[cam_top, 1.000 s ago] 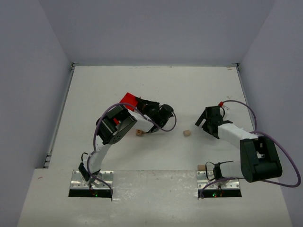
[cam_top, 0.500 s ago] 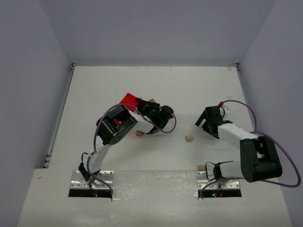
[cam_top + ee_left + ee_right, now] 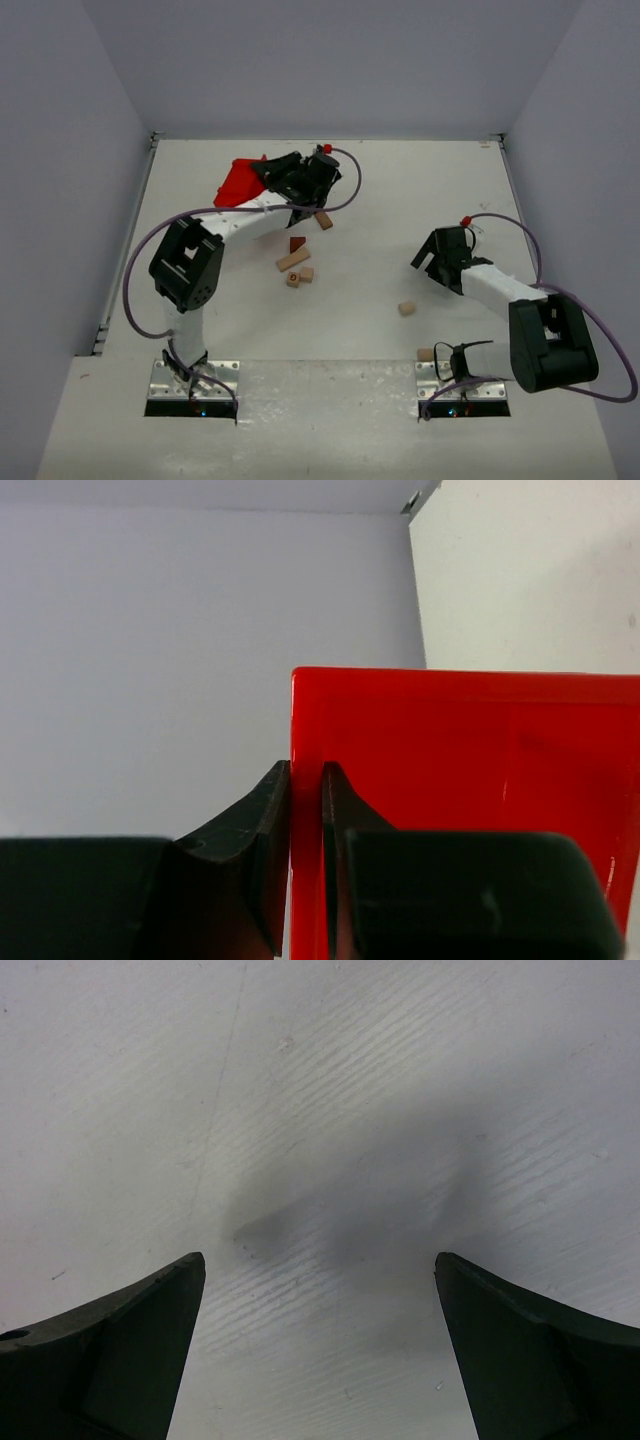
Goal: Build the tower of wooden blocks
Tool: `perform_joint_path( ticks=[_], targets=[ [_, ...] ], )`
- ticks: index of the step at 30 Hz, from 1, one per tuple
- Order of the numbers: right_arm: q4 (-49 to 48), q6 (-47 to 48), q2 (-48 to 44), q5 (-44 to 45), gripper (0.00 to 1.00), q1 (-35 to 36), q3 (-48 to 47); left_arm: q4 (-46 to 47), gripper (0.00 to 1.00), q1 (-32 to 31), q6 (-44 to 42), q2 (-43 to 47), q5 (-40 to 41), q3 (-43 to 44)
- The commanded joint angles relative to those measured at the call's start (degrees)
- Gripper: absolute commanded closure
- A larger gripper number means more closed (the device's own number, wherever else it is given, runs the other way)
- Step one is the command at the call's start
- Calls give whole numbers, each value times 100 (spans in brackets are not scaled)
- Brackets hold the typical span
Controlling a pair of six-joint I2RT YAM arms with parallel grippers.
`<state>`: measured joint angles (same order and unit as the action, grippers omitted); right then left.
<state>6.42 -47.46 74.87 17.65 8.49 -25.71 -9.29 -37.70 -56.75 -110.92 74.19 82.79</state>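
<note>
Nothing stacked yet. Left tool (image 3: pixel 305 770) pinches wall of tilted red bin (image 3: pixel 460 760). Plank (image 3: pixel 293 260), brown roof piece (image 3: pixel 297 243), cubes (image 3: pixel 307 274) lie loose on surface (image 3: pixel 400 190) near bin. Right tool (image 3: pixel 318 1260) wide open, empty. Next, likely: put bin down, grab plank.

Small wooden blocks (image 3: pixel 295 262) clustered mid white tabletop (image 3: pixel 420 190), beside left arm (image 3: pixel 245 222); open lane between them and lone pale wooden cube (image 3: pixel 406 309).

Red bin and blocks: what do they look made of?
The bin looks plastic: glossy saturated red, thin smooth wall. The blocks seem bare wood: matte pale tan. The roof piece likewise, but dark reddish-brown, perhaps stained.
</note>
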Motion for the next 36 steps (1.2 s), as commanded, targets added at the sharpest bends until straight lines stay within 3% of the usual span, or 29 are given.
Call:
perform_joint_path(
  ticks=[1, 4, 7, 8, 15, 20, 23, 28, 29, 34, 36],
  targets=[
    [-13, 26, -115, -323, 1, 47, 138, -1263, 98, 524, 2483, 773, -1033, 228],
    [-98, 55, -161, -374, 1, 47, 144, -1086, 97, 810, 3449, 1019, -1441, -14],
    [-129, 128, -270, -550, 1, 47, 115, -534, 99, 1129, 5249, 1200, -1433, -615],
    [-150, 149, -299, -578, 1, 47, 129, -768, 99, 1189, 6097, 1161, -1439, -579],
    [-187, 284, -529, -664, 1, 61, 265, -641, 100, 2460, 8472, 1635, -3161, -1317],
    [-180, 338, -487, -668, 1, 58, 220, -299, 100, 3444, 8959, 1934, -3821, -1985],
    [-128, 387, -425, -639, 1, 65, 181, -456, 96, 4035, 9845, 1959, -4068, -2236],
    [-176, 458, -408, -649, 1, 64, 158, -439, 92, 4448, 10146, 1797, -4336, -2237],
    [-174, 468, -375, -657, 1, 58, 118, -494, 85, 4458, 10208, 1742, -4260, -2197],
    [-168, 601, -372, -714, 1, 91, 95, -844, 74, 4573, 10592, 1522, -3714, -1895],
    [-259, 764, -411, -903, 1, 91, 122, -683, 62, 4592, 10604, 1592, -3805, -1962]
  ],
)
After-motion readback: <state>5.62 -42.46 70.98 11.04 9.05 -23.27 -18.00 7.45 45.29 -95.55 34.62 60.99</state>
